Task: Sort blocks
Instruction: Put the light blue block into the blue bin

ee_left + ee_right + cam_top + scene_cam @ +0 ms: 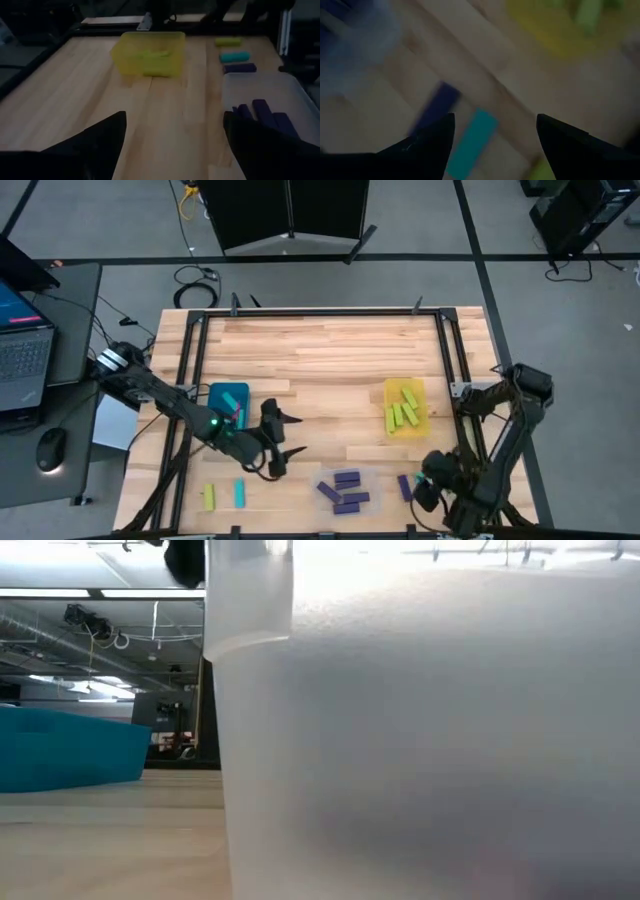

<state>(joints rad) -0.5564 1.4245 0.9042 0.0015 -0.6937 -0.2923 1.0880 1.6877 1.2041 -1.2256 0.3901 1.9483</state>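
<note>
Three loose blocks lie on the table near my right gripper (428,480): a purple block (437,107), a cyan block (472,142) and a yellow-green block (540,170). My right gripper (495,120) hovers open above them, touching none. My left gripper (292,436) is open over bare wood between the teal bin (228,402) and the clear bin (345,488). From the left wrist view it (175,145) faces the yellow bin (150,52). Two more loose blocks, yellow-green (210,497) and cyan (240,493), lie by the near edge on the left.
The yellow bin (405,408) holds yellow-green blocks, and the clear bin (265,115) holds purple blocks. In the low view the clear bin's wall (430,740) fills most of the picture, with the teal bin (70,745) to its left. A black frame borders the table.
</note>
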